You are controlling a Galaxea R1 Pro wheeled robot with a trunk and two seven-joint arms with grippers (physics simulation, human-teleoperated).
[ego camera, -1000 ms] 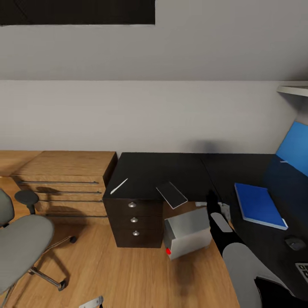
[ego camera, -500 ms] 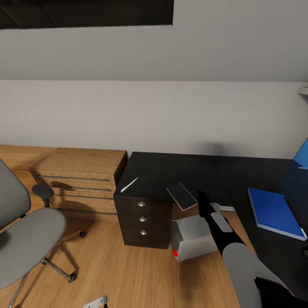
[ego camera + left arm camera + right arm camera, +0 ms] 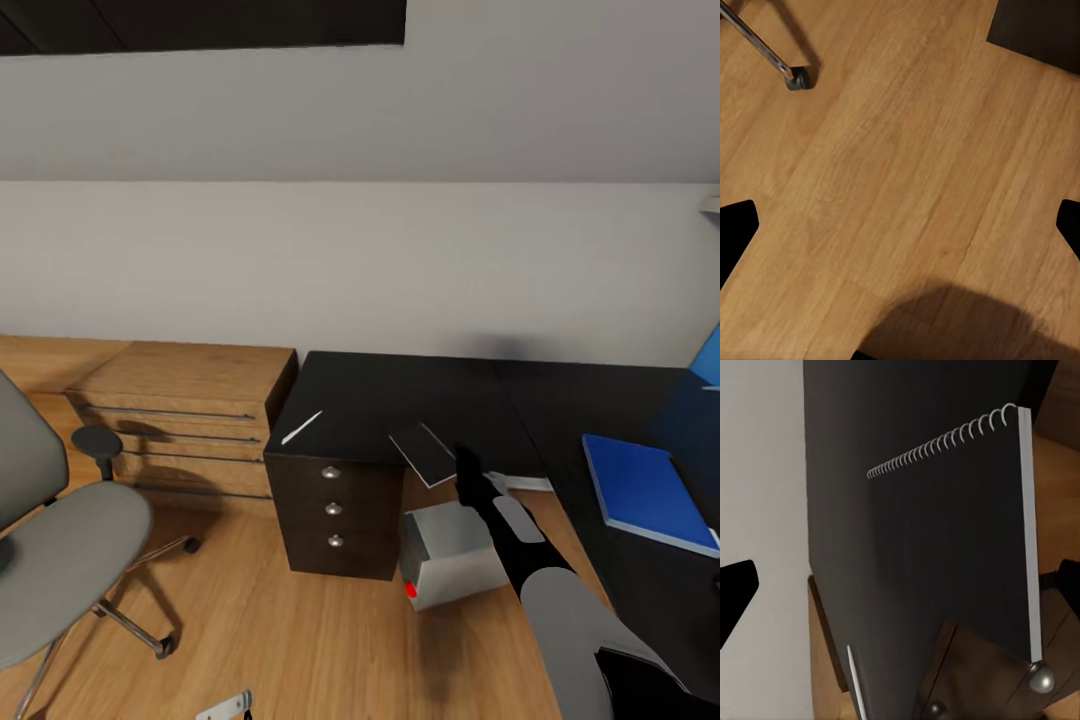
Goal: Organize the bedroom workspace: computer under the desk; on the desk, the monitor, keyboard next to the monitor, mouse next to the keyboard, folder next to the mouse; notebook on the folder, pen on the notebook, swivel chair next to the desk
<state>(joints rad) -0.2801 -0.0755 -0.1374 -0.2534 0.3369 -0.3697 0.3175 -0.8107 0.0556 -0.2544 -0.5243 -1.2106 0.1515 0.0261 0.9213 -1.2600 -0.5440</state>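
Head view: black surface (image 3: pixel 420 400) against the wall, with a three-drawer unit (image 3: pixel 335 510) under its left end. The notebook (image 3: pixel 427 455) lies at the front edge of the surface, one corner overhanging; the pen (image 3: pixel 301 427) lies left of it, above the drawers. The computer (image 3: pixel 455 555) sits on the floor just right of the drawer unit. The blue folder (image 3: pixel 650 490) lies on the surface well right of the notebook. The swivel chair (image 3: pixel 60 560) stands far left, apart from the surface.

Right arm reaches toward the notebook; the right hand (image 3: pixel 468 470) is just beside it.

Right wrist view: spiral-bound notebook (image 3: pixel 960 540) close up, fingertips (image 3: pixel 735 592) spread wide, holding nothing.

Left wrist view: wood floor (image 3: pixel 900 172), a chair caster (image 3: pixel 797 79), left hand's fingertips (image 3: pixel 735 232) wide apart, empty.
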